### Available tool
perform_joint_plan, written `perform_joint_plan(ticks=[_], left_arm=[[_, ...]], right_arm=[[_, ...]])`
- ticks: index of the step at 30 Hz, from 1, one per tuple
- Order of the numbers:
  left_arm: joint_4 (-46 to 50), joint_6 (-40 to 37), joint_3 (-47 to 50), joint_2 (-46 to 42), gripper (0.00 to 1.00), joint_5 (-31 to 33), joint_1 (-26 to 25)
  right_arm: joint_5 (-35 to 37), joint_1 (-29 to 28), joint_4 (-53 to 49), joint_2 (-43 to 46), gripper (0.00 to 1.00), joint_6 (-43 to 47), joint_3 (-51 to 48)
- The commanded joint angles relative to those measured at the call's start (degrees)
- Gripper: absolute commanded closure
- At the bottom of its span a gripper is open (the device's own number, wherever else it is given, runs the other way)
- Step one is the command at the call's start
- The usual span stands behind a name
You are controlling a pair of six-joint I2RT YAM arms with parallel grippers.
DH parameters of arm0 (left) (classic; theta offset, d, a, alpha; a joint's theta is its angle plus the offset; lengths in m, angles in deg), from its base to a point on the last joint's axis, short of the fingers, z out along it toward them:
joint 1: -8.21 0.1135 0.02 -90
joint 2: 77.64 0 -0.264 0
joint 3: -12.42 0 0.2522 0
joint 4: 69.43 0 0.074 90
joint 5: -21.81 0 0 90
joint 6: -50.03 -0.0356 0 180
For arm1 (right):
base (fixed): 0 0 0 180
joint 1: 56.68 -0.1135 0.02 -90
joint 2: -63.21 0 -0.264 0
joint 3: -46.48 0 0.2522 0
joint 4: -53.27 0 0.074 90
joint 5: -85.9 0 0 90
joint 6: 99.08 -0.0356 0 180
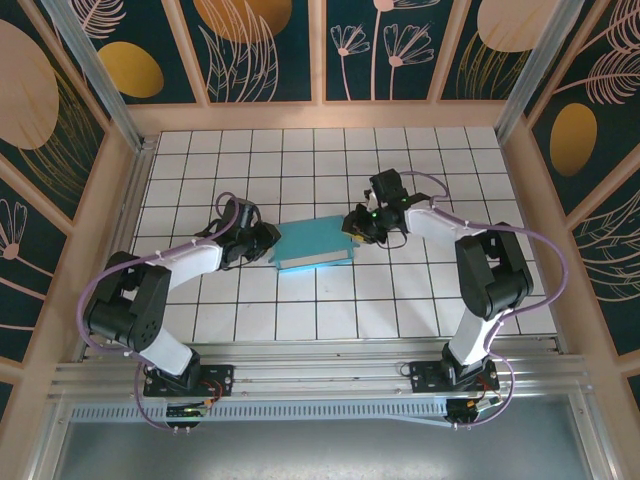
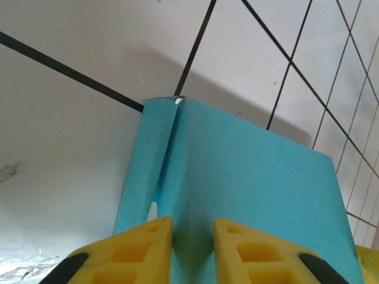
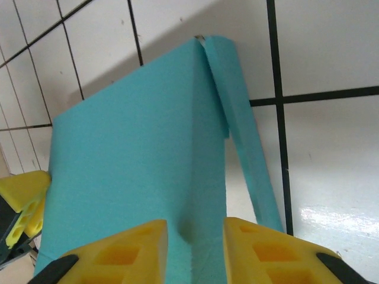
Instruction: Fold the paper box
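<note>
The paper box (image 1: 313, 248) lies as a teal block on the white tiled table, between the two arms. My left gripper (image 1: 270, 243) is at its left end and my right gripper (image 1: 352, 232) at its right end. In the left wrist view the yellow fingers of the left gripper (image 2: 192, 236) press both sides of a raised teal ridge of the box (image 2: 254, 177). A narrow side flap (image 2: 142, 171) hangs beside it. In the right wrist view the right gripper (image 3: 195, 236) pinches the box's (image 3: 130, 154) edge, which is dented between the fingers. A thin flap (image 3: 243, 130) stands off to the right.
The tiled table (image 1: 320, 310) is walled by wooden panels (image 1: 320, 115) at the back and both sides. A metal rail (image 1: 320, 375) carrying the arm bases runs along the near edge. The left gripper's yellow finger (image 3: 21, 201) shows past the box in the right wrist view.
</note>
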Motion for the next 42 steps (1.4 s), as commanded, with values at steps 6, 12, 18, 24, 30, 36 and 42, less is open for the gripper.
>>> perform_joint_plan(ticks=[6, 12, 18, 24, 30, 36, 42], left_arm=[[1.57, 0.23, 0.69, 2.40, 0.81, 1.96, -0.31], [3.13, -0.62, 0.30, -1.17, 0.77, 4.19, -0.35], [5.79, -1.44, -1.34, -4.78, 0.70, 5.57, -0.35], [6.54, -1.11, -2.01, -6.12, 0.69, 4.95, -0.33], [9.43, -0.53, -1.44, -6.14, 0.70, 7.20, -0.54], [7.07, 0.33, -0.06, -5.33, 0.70, 5.02, -2.11], [5.41, 1.34, 0.52, -2.80, 0.72, 4.38, -3.31]], right_arm=[[-1.02, -0.91, 4.15, -1.89, 0.72, -2.26, -2.74], [0.93, -0.83, 2.45, 0.09, 0.71, -1.21, -1.18], [4.25, -0.44, -0.04, 2.63, 0.64, 0.29, 1.77], [4.42, -0.32, -1.06, 2.93, 0.63, 1.56, 3.18], [3.85, -0.50, -1.27, 0.70, 0.62, 2.72, 2.73], [2.67, -2.14, -0.88, -1.60, 0.68, 3.25, 2.36], [1.89, -2.83, 1.02, -2.86, 0.75, 2.30, 1.57]])
